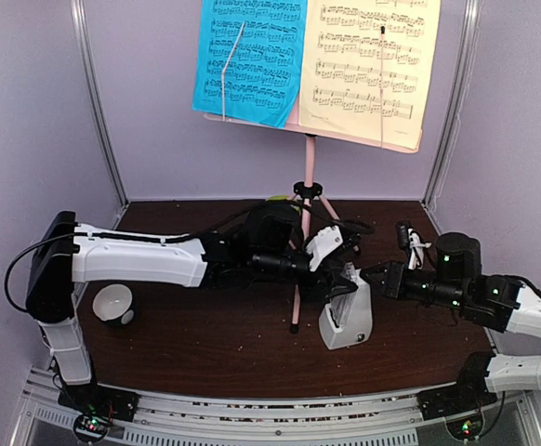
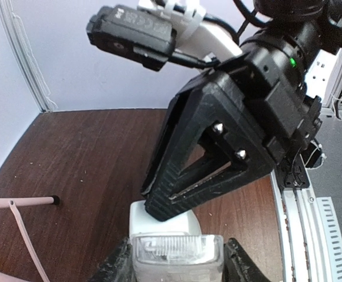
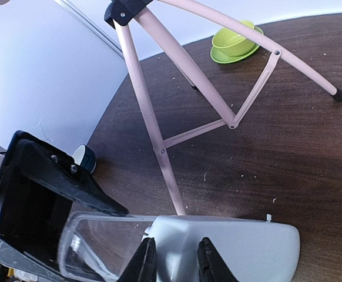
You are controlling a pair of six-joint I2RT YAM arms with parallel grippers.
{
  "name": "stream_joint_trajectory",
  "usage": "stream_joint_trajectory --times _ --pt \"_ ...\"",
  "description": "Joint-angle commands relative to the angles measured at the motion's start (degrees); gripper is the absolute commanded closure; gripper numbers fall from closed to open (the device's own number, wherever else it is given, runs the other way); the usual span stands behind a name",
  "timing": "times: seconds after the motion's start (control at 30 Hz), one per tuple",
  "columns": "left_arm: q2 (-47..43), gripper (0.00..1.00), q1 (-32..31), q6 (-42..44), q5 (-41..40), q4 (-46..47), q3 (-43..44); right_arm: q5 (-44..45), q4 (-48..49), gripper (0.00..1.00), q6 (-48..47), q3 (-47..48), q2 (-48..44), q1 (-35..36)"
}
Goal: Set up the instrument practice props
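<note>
Dark wooden surface point(image 1: 205, 325), frame centre: metronome point(image 1: 349, 321) held between left tool point(image 2: 177, 267), part-closed on its clear cover point(image 3: 100, 241), and right tool point(image 3: 174, 261), pinched narrowly on its white body point(image 3: 247, 247).

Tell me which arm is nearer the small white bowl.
Left. The left arm passes just beside the bowl; the right arm is far off on the other side, by the metronome.

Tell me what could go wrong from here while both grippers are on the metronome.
The left gripper holds the clear cover and the right gripper pinches the metronome body; if they pull apart, either grip may slip and drop it.
The pink stand leg ends close beside the metronome; a jerk could nudge the stand and shake the sheets loose.
</note>
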Motion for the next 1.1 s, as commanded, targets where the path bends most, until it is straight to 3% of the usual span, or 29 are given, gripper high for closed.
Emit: stream_joint_trajectory --times 0.0,0.3,0.43,0.77,1.07 --pt "-8.56 0.69 0.97 -3.06 -0.81 3.23 -1.66 1.25 -17.4 0.75 -1.38 -3.42 2.49 -0.88" --pt "-23.91 0.64 6.32 -12.7 -10.68 -15.1 -14.13 0.25 -17.96 0.62 -2.93 1.29 2.69 -0.9" --pt "-26.31 0.64 8.93 -17.09 -13.55 -22.48 -17.61 0.06 -18.26 0.57 -3.03 3.03 2.97 -0.88" --pt "-17.14 0.64 14.51 -24.11 -15.42 -27.72 -18.15 0.15 -20.31 0.26 -2.26 10.39 3.58 -0.74" --pt "-8.34 0.65 17.03 -26.17 -15.14 -29.01 -14.25 1.87 -22.41 0.23 -1.93 13.19 2.26 -0.52"
